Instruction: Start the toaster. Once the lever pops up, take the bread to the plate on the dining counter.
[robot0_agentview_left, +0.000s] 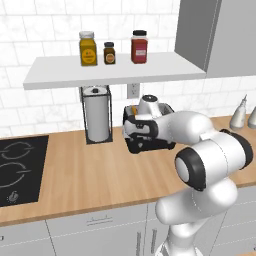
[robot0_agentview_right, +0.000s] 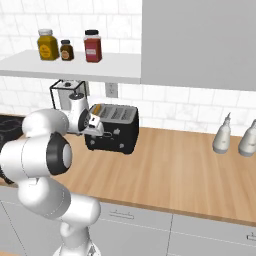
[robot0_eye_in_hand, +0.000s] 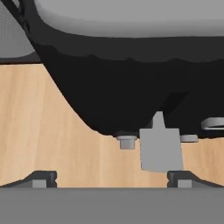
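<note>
The black toaster (robot0_agentview_right: 119, 131) stands on the wood worktop against the tiled wall; it shows too as toaster (robot0_agentview_left: 155, 142). A golden-orange edge of the bread (robot0_agentview_right: 96, 108) sticks up from a slot at its left end. My gripper (robot0_agentview_right: 94, 125) is pressed close to the toaster's left end, gripper (robot0_agentview_left: 131, 131), jaws open with nothing between them. In the hand view the gripper (robot0_eye_in_hand: 111, 180) faces the toaster's black body (robot0_eye_in_hand: 109, 87) from very near, with the grey lever (robot0_eye_in_hand: 160, 149) just above the right fingertip (robot0_eye_in_hand: 183, 179). The plate and the dining counter are out of view.
A paper-towel roll (robot0_agentview_left: 96, 117) in a black holder stands left of the toaster. A black cooktop (robot0_agentview_left: 17, 170) lies at the far left. Two grey bottles (robot0_agentview_right: 223, 134) stand to the right. A white shelf (robot0_agentview_left: 110, 70) with three jars hangs overhead.
</note>
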